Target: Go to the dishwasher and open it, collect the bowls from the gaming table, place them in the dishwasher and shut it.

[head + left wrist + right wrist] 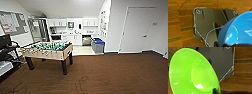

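The floor (pixel 112 75) is brown carpet with faint darker stripes. On it, the foosball table (pixel 47 51) has a green field, pale wood sides and dark legs. Beyond that table, the cabinets (pixel 75 38) are white, the dishwasher (pixel 86 40) is grey steel, and the bins (pixel 98 45) are grey, one with a blue lid. One bowl (pixel 238 30) is glossy blue; another bowl (pixel 193 74) is bright lime green.

Foosball table (pixel 47 51) stands front-left on carpet (pixel 112 75). Behind it, kitchenette along the far wall: dishwasher (pixel 86 40) under the counter, bins (pixel 98 45) just right of it. Door (pixel 137 30) at right (closed).
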Available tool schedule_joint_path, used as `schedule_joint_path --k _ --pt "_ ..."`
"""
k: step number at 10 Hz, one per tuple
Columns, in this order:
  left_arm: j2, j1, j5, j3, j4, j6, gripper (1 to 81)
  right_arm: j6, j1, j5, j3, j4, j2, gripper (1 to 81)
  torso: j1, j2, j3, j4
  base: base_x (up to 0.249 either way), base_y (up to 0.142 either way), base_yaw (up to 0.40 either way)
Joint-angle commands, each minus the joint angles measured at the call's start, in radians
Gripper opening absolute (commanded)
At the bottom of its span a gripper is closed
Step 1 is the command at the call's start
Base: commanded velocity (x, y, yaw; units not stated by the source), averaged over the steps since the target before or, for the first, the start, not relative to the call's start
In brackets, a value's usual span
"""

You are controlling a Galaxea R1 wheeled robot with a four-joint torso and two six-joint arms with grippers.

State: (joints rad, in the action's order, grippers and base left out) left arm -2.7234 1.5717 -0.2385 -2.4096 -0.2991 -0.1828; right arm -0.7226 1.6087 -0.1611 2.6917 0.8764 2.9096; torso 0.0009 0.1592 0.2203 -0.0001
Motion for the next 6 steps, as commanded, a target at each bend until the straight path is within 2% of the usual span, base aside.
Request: schedule_joint_path --k 1,6 --pt "0.022 -0.038 0.034 0.003 -0.012 0.003 1.0 0.002 -0.035 0.026 -0.004 0.012 -0.01 1.0 0.0 0.0 0.0 0.0 0.125 0.0 0.0" --pt "0.019 -0.038 0.034 0.001 -0.012 0.002 1.0 0.002 -0.032 0.025 -0.003 0.012 -0.01 1.0 0.0 0.0 0.0 0.0 0.128 0.0 0.0"
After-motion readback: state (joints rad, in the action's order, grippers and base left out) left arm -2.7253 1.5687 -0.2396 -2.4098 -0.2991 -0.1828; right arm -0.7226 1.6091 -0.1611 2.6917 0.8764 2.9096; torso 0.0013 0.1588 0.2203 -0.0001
